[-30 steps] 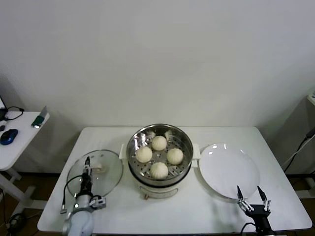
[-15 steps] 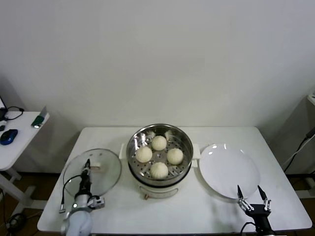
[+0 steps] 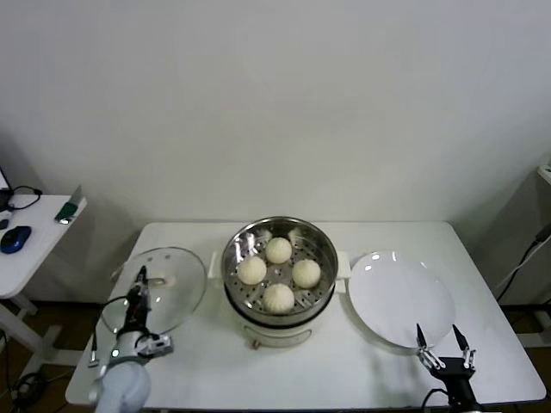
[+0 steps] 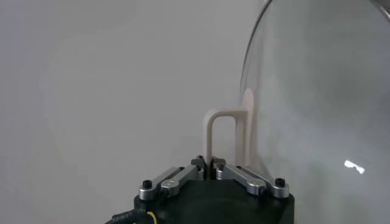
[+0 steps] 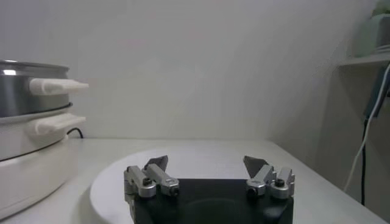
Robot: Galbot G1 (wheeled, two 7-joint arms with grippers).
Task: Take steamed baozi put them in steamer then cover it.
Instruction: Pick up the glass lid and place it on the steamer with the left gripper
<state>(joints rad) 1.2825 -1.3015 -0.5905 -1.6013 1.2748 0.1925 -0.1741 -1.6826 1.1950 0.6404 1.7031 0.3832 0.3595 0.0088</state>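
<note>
In the middle of the white tabletop [image 3: 215, 361] stands the steamer [image 3: 280, 297], a shiny perforated steel basket on a cream-white pot base. Four smooth, creamy-white steamed baozi [image 3: 278, 250] lie inside it in a diamond, uncovered.

At the lower left of the head view the left gripper [image 3: 138, 297] is clamped on the cream-white bar handle [image 4: 222, 131] of the cover [image 3: 155, 288]. This clear glass lid with its metal rim is held roughly level in the air, to the left of the steamer and apart from it.

At the lower right the right gripper [image 3: 441, 337] hangs with its fingers spread wide, holding nothing, at the near edge of a flat white plate [image 3: 400, 297].
</note>
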